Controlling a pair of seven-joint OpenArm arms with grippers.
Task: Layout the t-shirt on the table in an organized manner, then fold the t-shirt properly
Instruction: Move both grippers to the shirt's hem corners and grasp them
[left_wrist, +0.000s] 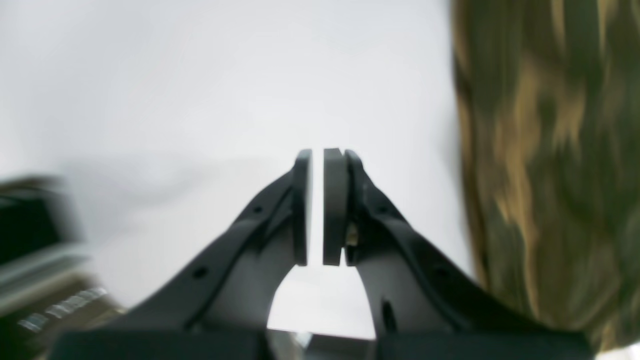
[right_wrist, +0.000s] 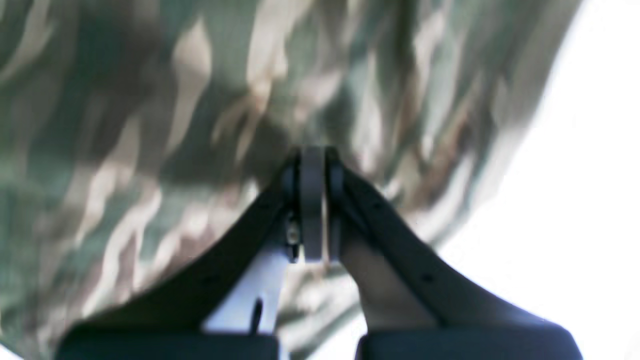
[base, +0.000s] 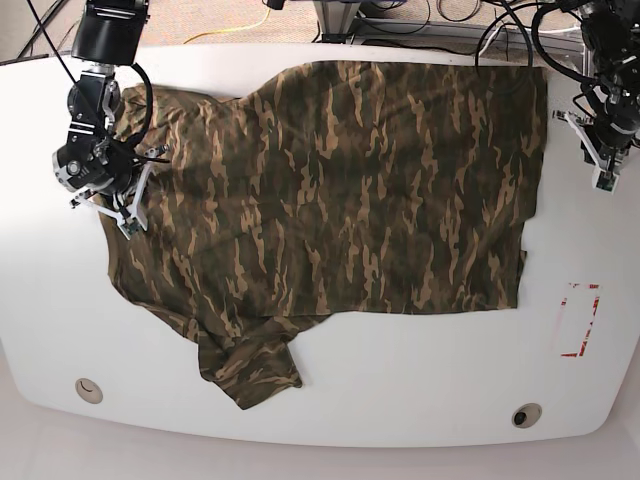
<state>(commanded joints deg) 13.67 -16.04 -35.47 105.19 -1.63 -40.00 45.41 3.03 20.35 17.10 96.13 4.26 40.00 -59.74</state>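
The right hand (right_wrist: 313, 202) is holding its closed pads over the soft camouflage-print t-shirt (base: 340, 200). The left hand (left_wrist: 317, 207) is hovering narrowly parted above the white smooth worktop (base: 400, 370) beside the shirt, which is lying spread lengthwise across it.

Beyond table's far edge you see yellow cable (base: 232, 29) on floor, black cables (base: 450, 12) tangled near metal frame legs (base: 335, 18). In left wrist view, blurred dark equipment (left_wrist: 35, 250) sits at left edge; identity unclear.

Soft matt cloth t-shirt (base: 350, 190) on a smooth, glossy table (base: 400, 370).
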